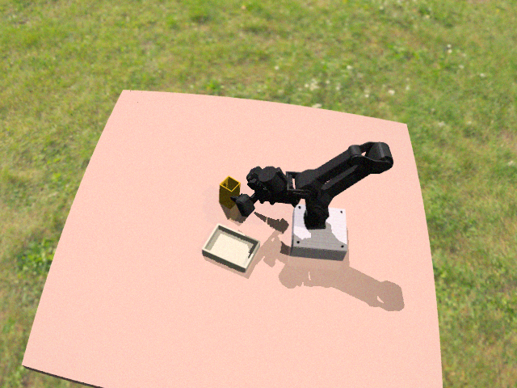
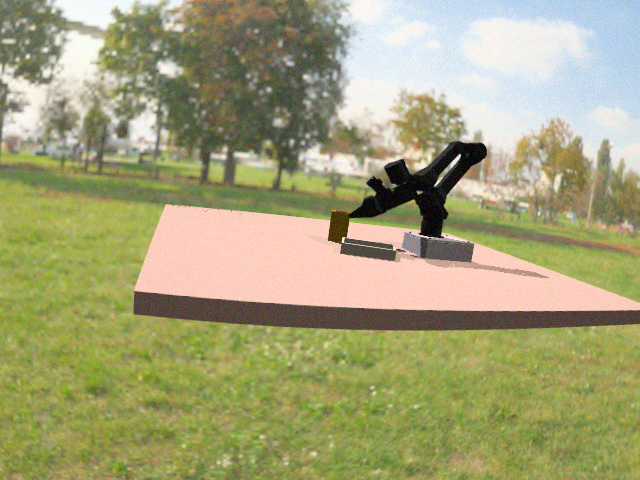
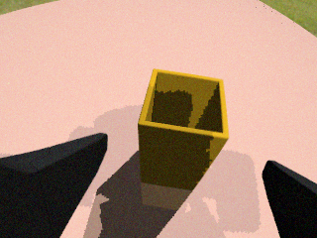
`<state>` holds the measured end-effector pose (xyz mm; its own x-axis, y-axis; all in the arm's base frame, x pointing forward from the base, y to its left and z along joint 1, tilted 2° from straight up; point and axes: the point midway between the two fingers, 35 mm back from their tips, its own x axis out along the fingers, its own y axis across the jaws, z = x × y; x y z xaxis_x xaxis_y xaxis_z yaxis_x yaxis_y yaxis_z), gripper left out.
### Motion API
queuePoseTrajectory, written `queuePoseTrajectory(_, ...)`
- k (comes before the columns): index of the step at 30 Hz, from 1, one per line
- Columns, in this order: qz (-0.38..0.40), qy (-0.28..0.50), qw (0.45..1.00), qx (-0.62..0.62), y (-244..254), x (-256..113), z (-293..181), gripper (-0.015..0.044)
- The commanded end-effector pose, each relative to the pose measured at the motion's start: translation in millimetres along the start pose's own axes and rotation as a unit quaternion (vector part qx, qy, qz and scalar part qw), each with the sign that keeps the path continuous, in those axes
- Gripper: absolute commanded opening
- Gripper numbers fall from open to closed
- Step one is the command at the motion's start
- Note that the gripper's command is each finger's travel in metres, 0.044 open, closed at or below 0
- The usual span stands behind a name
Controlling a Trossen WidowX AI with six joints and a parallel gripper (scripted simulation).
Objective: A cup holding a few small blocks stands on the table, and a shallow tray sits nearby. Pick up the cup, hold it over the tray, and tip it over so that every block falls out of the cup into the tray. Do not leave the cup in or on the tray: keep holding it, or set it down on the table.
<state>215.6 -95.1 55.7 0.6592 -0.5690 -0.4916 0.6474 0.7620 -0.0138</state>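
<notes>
A yellow square cup (image 1: pixel 227 198) (image 2: pixel 338 226) (image 3: pixel 173 156) stands upright on the table. In the wrist view its open top faces the camera; its inside is shadowed and I cannot make out the blocks. My gripper (image 1: pixel 241 190) (image 2: pixel 352 214) (image 3: pixel 188 155) is open and empty, close to the cup on the arm-base side, at about the height of its upper part. In the wrist view one finger shows on each side of the cup, with a gap to both. A shallow pale tray (image 1: pixel 223 260) (image 2: pixel 367 251) lies flat near the cup; no blocks show in it.
The grey arm base (image 1: pixel 319 252) (image 2: pixel 444 250) stands on the pink table (image 1: pixel 137 250) (image 2: pixel 232 273), to the right of the tray in the top and exterior views. The arm's shadow falls across the table beside the base. Grass surrounds the table.
</notes>
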Motion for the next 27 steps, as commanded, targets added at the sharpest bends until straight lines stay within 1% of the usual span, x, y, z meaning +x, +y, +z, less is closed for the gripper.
queuePoseTrajectory(1, 0.001, 0.003, 1.000, -0.004, -0.7, 4.7, -2.9, 0.0440)
queuePoseTrajectory(27, 0.000, 0.002, 1.000, -0.004, -1.6, 43.7, -4.0, 0.0440)
